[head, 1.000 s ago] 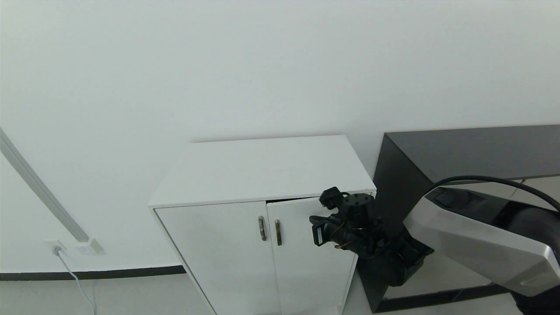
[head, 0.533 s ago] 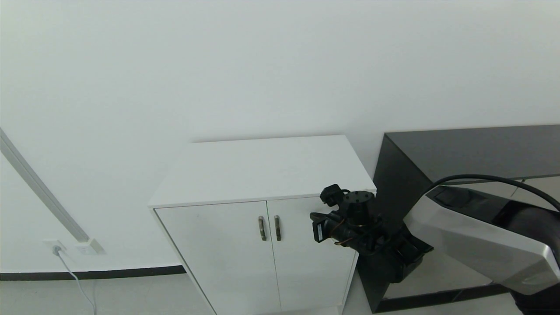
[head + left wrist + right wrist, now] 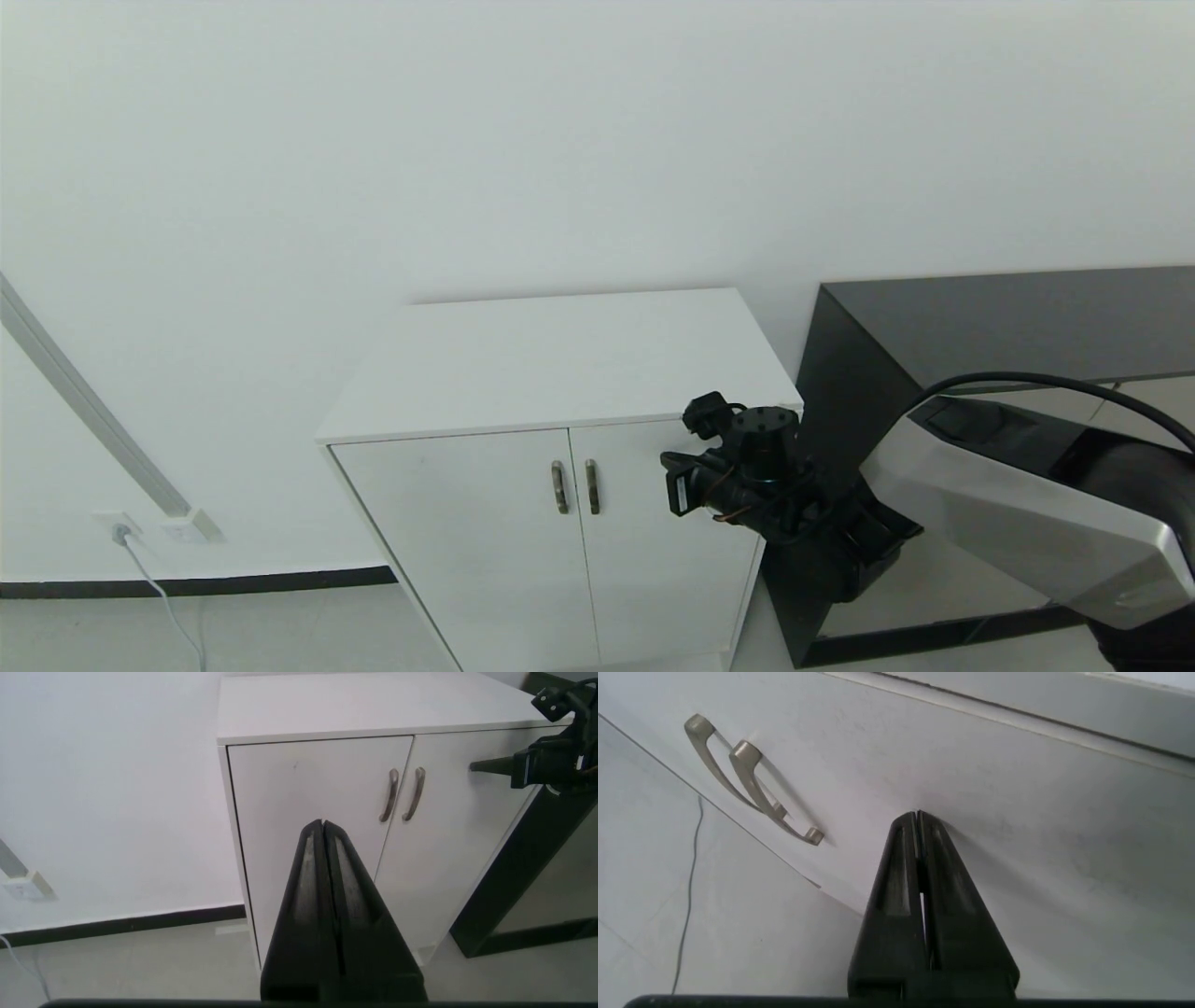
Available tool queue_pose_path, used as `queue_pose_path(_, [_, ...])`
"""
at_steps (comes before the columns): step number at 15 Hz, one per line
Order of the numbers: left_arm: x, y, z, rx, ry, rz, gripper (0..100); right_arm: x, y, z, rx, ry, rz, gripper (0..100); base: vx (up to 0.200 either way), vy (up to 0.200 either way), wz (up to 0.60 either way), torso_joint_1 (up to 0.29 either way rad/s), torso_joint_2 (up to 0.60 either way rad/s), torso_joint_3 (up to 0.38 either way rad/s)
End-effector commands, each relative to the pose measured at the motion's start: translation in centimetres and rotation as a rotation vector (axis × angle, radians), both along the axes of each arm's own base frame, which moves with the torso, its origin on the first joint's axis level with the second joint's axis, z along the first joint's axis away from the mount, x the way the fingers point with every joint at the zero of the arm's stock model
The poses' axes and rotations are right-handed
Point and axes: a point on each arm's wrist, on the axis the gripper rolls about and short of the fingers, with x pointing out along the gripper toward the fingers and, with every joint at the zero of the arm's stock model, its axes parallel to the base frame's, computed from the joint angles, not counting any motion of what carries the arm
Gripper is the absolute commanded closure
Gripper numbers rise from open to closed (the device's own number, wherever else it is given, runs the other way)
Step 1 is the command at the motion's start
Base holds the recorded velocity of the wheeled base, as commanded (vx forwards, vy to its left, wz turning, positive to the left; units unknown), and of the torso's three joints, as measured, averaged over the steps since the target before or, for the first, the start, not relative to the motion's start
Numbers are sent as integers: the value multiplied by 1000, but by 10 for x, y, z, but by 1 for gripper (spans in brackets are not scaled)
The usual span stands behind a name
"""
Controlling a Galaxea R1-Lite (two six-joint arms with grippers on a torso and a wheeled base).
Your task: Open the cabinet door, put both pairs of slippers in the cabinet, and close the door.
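The white cabinet (image 3: 560, 364) stands against the wall with both doors flush and shut; its two metal handles (image 3: 575, 486) meet at the middle. My right gripper (image 3: 666, 459) is shut, its tip against the upper part of the right door (image 3: 653, 560). The right wrist view shows that gripper (image 3: 918, 817) touching the door panel, with the handles (image 3: 752, 775) off to one side. My left gripper (image 3: 322, 824) is shut and holds nothing, hanging in front of the left door (image 3: 308, 775), well short of it. In that view the right gripper (image 3: 475, 765) rests on the right door beside the handles (image 3: 403, 793).
A black, glossy low unit (image 3: 980, 317) stands directly against the cabinet's right side. A wall socket with a cable (image 3: 119, 534) and a slanted conduit (image 3: 84, 401) are on the wall to the left. Bare floor lies in front of the cabinet.
The right door stood slightly ajar a second ago; it now sits flush. My right gripper moved in towards the cabinet with it.
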Motion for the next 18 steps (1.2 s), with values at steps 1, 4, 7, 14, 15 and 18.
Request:
queue_pose_path(1, [0,0,0,0,1,1,100,0,0,0,0,-1,1,100,0,0,0,0,0,0])
queue_pose_path(4, [0,0,0,0,1,0,100,1,0,-2,-1,1,-1,100,0,0,0,0,0,0])
queue_pose_path(7, [0,0,0,0,1,1,100,2,0,-5,-3,4,-2,100,0,0,0,0,0,0])
queue_pose_path(14, [0,0,0,0,1,0,100,1,-1,-3,-3,3,-5,100,0,0,0,0,0,0])
queue_pose_path(15, [0,0,0,0,1,0,100,-6,-3,2,-4,5,2,100,0,0,0,0,0,0])
queue_pose_path(18, [0,0,0,0,1,0,100,-36,-16,32,2,-7,18,100,0,0,0,0,0,0])
